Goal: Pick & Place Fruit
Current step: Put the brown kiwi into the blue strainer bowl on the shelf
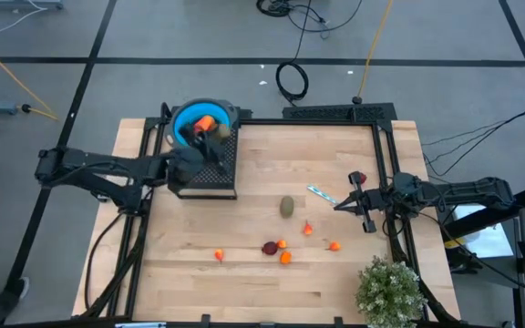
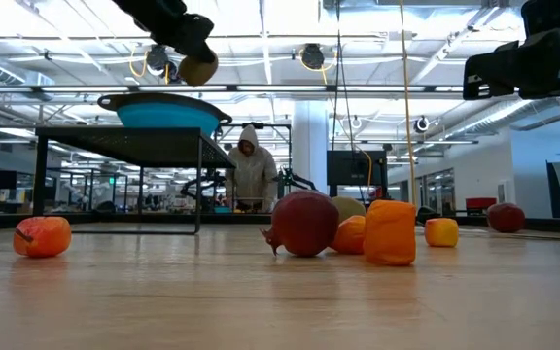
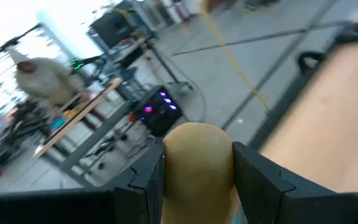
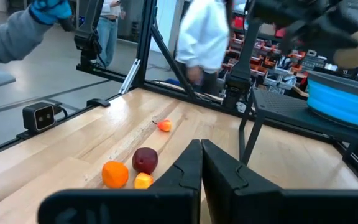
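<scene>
My left gripper [image 1: 204,137] is raised beside the blue bowl [image 1: 186,118] and shut on a tan oval fruit [image 3: 197,163]. The low view shows this fruit [image 2: 197,68] just above the bowl [image 2: 163,115]. The bowl stands on a black mesh stand [image 1: 217,169] at the table's far left and holds a red-orange piece [image 1: 206,122]. On the table lie a brownish-green oval [image 1: 287,207], a dark red fruit [image 1: 269,247] and several small orange ones [image 1: 285,258]. My right gripper [image 1: 340,207] waits shut at the table's right side, touching nothing. My left gripper pinches the tan fruit between its two fingers [image 3: 146,180], one on each of the fruit's opposite sides [image 3: 171,163]. The fruit's rounded end sticks out past the fingertips. It is lifted clear, above the level of the bowl's rim.
A thin silvery-blue utensil [image 1: 322,193] and a small red piece [image 1: 358,178] lie near my right gripper. A bushy green plant [image 1: 390,292] stands at the near right corner. Black frame rails [image 1: 386,164] edge the table. People [image 2: 251,170] are in the room beyond.
</scene>
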Action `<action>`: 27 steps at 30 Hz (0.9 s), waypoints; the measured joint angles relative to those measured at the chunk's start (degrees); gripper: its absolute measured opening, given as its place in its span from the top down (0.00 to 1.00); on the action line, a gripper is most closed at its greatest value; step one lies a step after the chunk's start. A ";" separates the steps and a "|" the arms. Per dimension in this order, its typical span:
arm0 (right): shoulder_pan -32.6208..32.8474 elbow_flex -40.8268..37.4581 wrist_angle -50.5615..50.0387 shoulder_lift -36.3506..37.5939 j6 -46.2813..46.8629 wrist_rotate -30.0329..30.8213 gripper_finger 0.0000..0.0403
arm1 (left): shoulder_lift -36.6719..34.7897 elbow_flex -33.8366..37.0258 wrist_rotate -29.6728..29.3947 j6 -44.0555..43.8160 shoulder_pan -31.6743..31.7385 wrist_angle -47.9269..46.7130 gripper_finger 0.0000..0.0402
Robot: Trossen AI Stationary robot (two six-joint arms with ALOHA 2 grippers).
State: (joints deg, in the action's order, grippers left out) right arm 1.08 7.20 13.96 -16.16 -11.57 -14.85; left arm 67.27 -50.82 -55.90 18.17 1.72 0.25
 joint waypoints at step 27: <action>0.00 0.02 -2.29 0.00 -0.22 0.00 1.00 | -3.93 -9.22 29.08 -22.96 30.14 -26.38 0.62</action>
State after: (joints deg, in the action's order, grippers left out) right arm 1.08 7.22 11.67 -16.17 -11.79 -14.85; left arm 63.34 -60.04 -26.83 -4.79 31.87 -26.13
